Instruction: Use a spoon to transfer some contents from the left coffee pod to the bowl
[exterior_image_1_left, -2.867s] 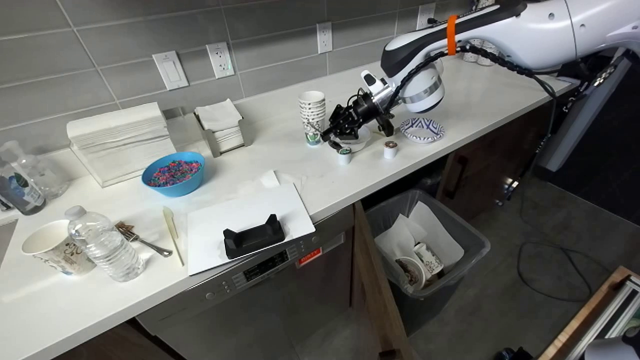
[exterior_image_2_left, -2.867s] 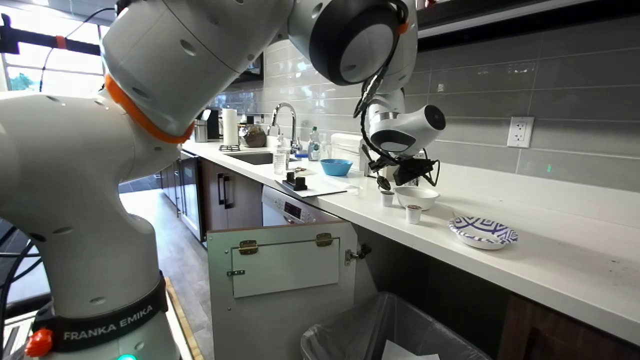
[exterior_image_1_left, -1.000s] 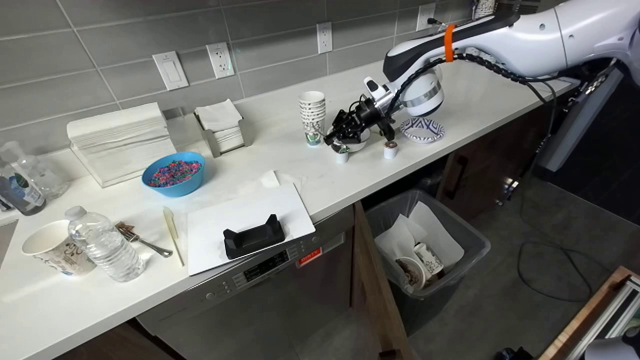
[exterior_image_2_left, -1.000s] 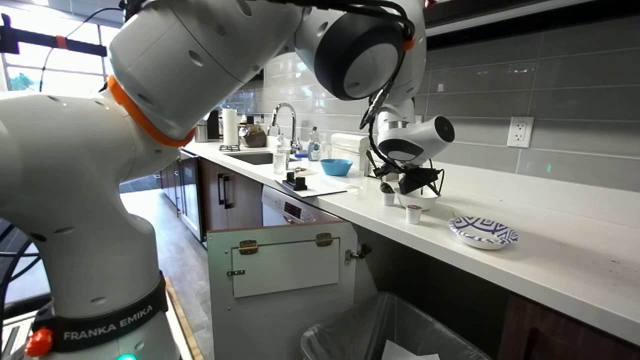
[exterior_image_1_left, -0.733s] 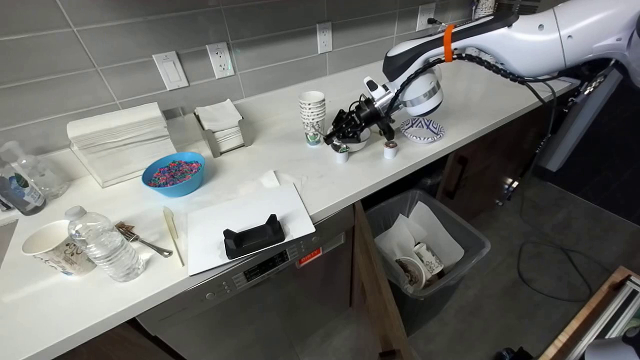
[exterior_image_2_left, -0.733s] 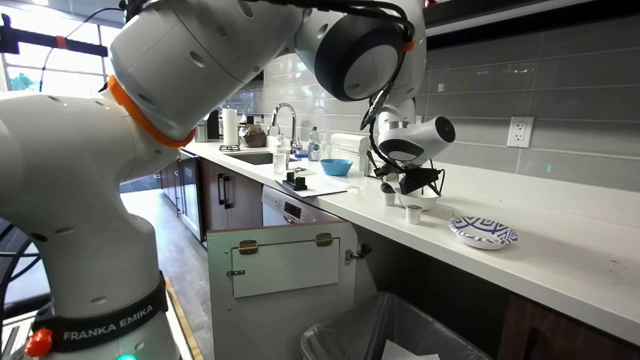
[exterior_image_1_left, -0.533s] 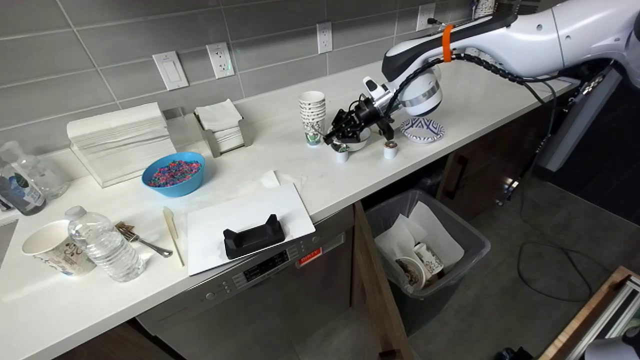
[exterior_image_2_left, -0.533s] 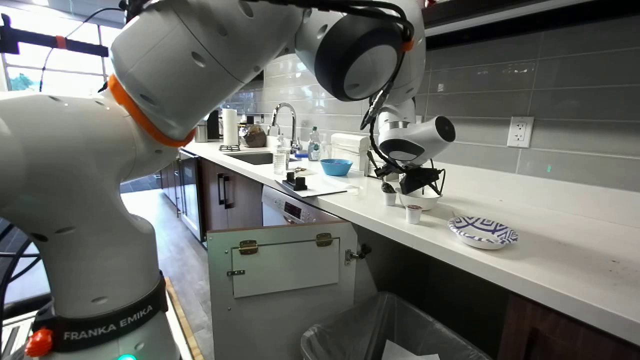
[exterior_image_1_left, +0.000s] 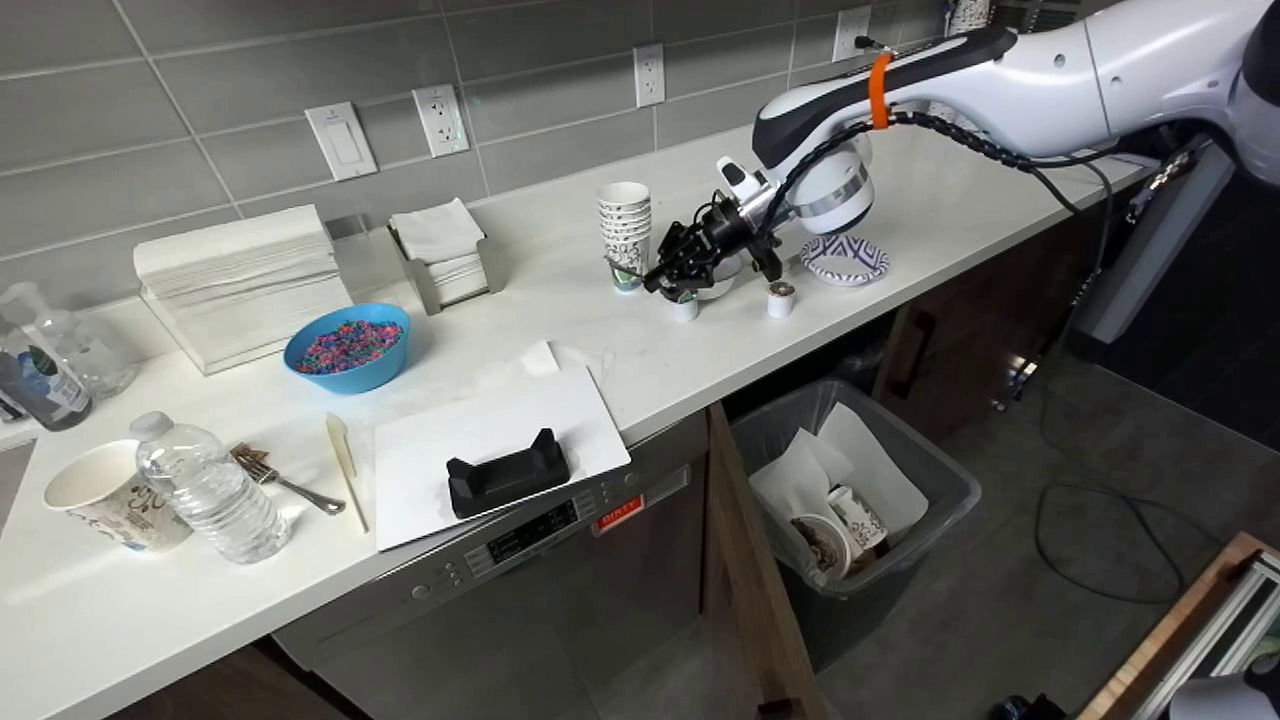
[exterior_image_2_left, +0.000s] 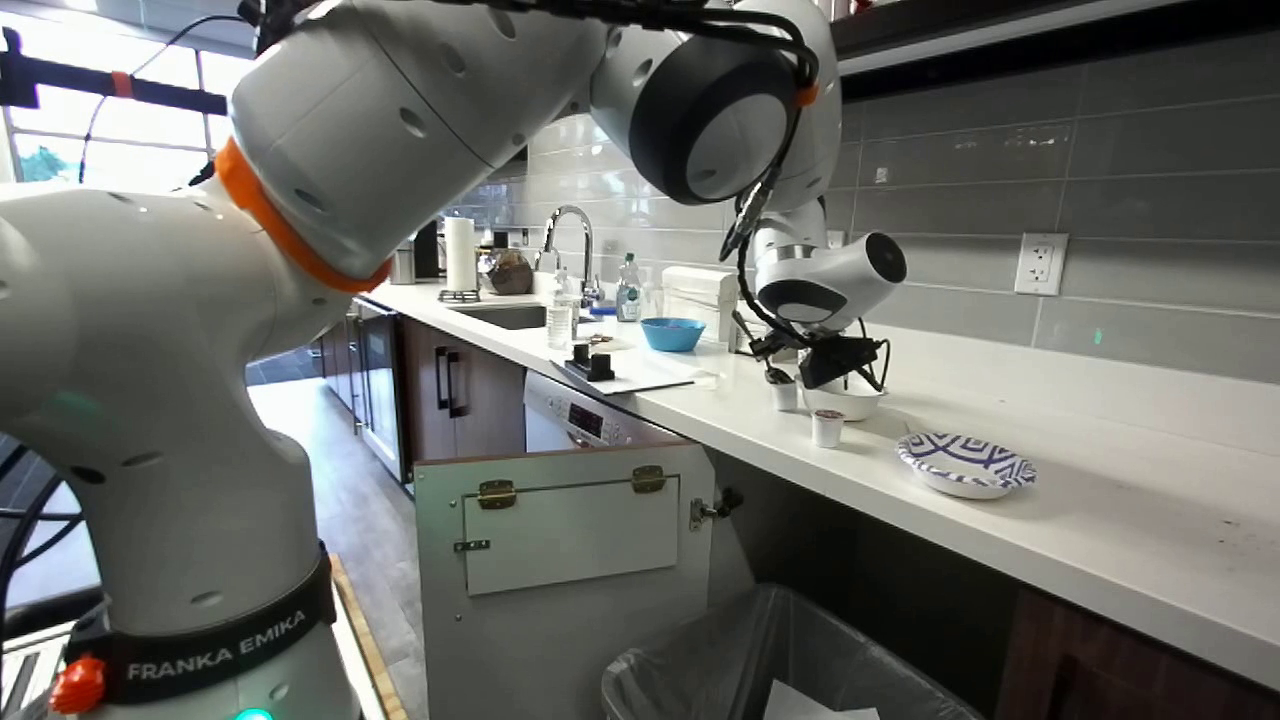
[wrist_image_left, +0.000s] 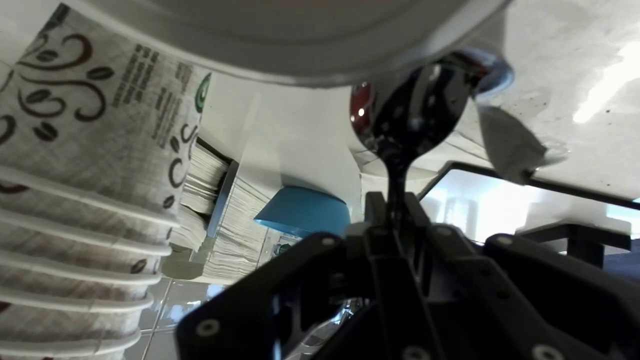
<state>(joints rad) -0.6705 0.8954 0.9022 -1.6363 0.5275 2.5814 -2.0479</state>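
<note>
Wrist view: fingers (wrist_image_left: 374, 209) pinch glossy spoon (wrist_image_left: 410, 120) by slim handle; smooth, round white bowl (wrist_image_left: 310, 69); printed paper cups (wrist_image_left: 90, 160).

On surface (exterior_image_1_left: 665, 372), in an exterior view: cup stack (exterior_image_1_left: 624, 230) left of bowl (exterior_image_1_left: 722, 282); left coffee pod (exterior_image_1_left: 686, 311) just before bowl; right coffee pod (exterior_image_1_left: 780, 303) to the right, dish (exterior_image_1_left: 845, 264) behind it, further right. Spoon (wrist_image_left: 410, 107) in gripper (wrist_image_left: 395, 205), by left coffee pod's mouth.

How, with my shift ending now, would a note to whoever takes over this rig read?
Fingers: shut on the spoon.
Things: spoon's head at the mouth of the left coffee pod; white bowl close by.
Done: spoon gripped and at the pod.
Left: likely finish scooping, carry to the bowl, tip out.
Can't tell the spoon's load or what's in the bowl.
</note>
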